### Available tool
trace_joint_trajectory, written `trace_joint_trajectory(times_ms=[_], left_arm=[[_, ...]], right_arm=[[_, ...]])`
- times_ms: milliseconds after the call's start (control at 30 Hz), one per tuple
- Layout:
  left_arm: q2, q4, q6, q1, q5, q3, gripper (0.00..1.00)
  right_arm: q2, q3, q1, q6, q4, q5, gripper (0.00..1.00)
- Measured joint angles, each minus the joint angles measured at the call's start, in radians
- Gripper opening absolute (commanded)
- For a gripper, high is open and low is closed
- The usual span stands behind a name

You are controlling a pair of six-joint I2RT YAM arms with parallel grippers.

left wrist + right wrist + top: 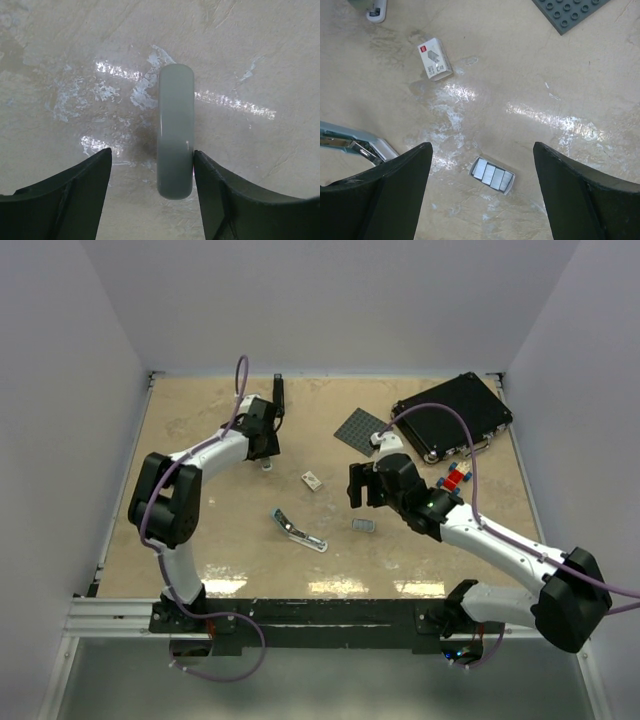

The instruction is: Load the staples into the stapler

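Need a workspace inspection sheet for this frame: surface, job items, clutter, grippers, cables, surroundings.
Surface: beige table, scuffed, with glare patches.
Job's things: stapler lying open mid-table; grey-green oblong piece apart from it; white staple box; staple tray holding strips.
Clutter: black stapler, grey baseplate, black case, toy bricks.
Grippers: left gripper open around the piece; right gripper open, facing the tray.
Cables: purple cables looped along both arms.
Surroundings: pale walls on three sides.
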Motion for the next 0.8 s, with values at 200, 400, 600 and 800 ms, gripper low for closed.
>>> trace_joint_trajectory(times_ms=[200, 400, 600, 800], left_arm=[[0.083, -0.06, -0.032, 0.005, 0.035, 0.072, 0.39], [0.089, -0.075, -0.057, 0.005, 0.067, 0.086, 0.06], [0.046, -0.121, -0.082, 0.005, 0.111, 0.085, 0.05], [-0.116, -0.16, -0.145, 0.005, 0.211, 0.084, 0.0]], right_arm=[[-0.016, -0.043, 0.0, -0.024, 0.035, 0.0, 0.87], [-0.018, -0.068, 0.0, -0.062, 0.108, -0.002, 0.91], [-0.013, -0.087, 0.006, -0.149, 0.241, -0.055, 0.98], [0.023, -0.102, 0.066, -0.305, 0.47, -0.085, 0.98]])
